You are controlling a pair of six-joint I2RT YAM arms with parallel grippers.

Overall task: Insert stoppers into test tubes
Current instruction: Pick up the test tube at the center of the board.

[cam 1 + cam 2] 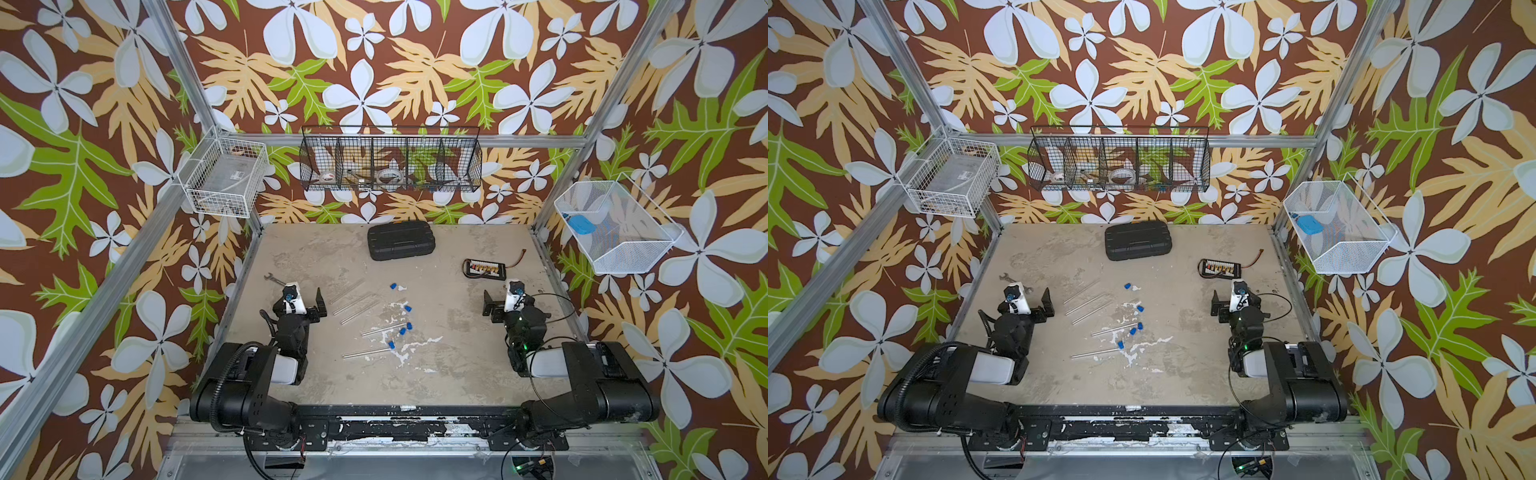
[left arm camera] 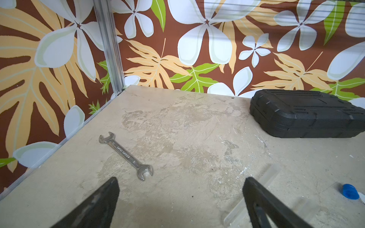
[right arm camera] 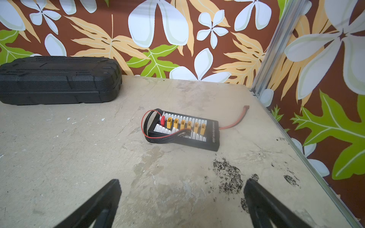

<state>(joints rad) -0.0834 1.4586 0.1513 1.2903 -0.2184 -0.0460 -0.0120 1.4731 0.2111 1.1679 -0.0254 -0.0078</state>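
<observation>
Standing over it, I'd say the job has not begun. The mottled beige surface (image 1: 436, 374) is laid out for work. The left arm's fingers (image 2: 106, 195) sit at about 9 o'clock and the right arm's fingers (image 3: 110, 191) at about 3 o'clock. Both pairs are spread wide with nothing between them, each well above bare surface. A shut black case (image 1: 401, 240) lies at 12 o'clock against the far wall, and a black charging board (image 1: 484, 267) with yellow plugs lies at about 2 o'clock; neither has a part in this. The five test tubes (image 1: 353, 303) all lie flat, left of centre. Three sit side by side just off the left fingers, and two more lie nearer 7 o'clock. A small wrench (image 2: 126, 156) rests at 10 o'clock, apart from them. The five blue stoppers (image 1: 408, 308) are scattered loose down the middle, from about 12 o'clock of centre toward 6. Two of them lie just beside the ends of the nearer tubes, but none looks seated in a mouth, though they are small for me to swear to it. By my reckoning, all five pairings remain.
</observation>
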